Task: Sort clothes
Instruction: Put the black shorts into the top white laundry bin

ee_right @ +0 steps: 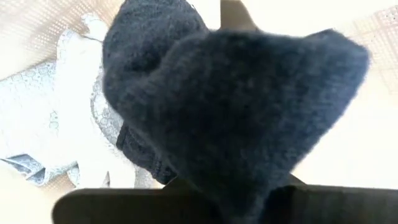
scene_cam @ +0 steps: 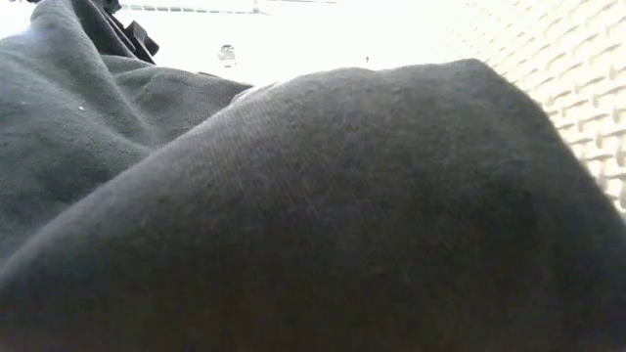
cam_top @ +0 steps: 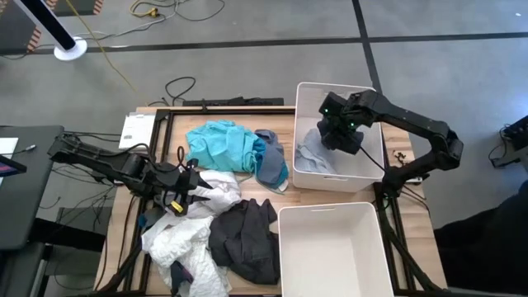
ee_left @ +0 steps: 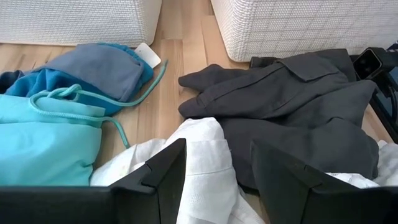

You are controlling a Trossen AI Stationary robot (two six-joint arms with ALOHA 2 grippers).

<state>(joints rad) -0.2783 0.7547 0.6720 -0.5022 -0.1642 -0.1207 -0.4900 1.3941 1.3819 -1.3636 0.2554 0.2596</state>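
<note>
My left gripper (cam_top: 191,183) is open, over a white garment (cam_top: 216,188); in the left wrist view its fingers (ee_left: 166,171) stand on either side of a raised white fold (ee_left: 208,155). I cannot tell whether they touch it. A dark grey garment (cam_top: 243,239) lies beside it and fills the low view (scene_cam: 313,215). A teal garment (cam_top: 219,144) and a grey-blue one (cam_top: 271,161) lie farther back. My right gripper (cam_top: 340,139) is over the far white bin (cam_top: 371,177), shut on a dark knit garment (ee_right: 236,106). A pale garment (cam_top: 313,155) lies in that bin. My right gripper holds the dark knit garment over the far bin, coming from above. The garment bunches right in front of the fingers and hides them (ee_right: 217,180), so the part held and the kind of hold do not show. The pale garment (ee_right: 56,124) lies below it.
A second white bin (cam_top: 330,247) stands at the table's near right, beside the dark grey garment. More white cloth (cam_top: 177,247) lies at the near left. Bare wood (ee_left: 186,56) shows between the garments and the bins.
</note>
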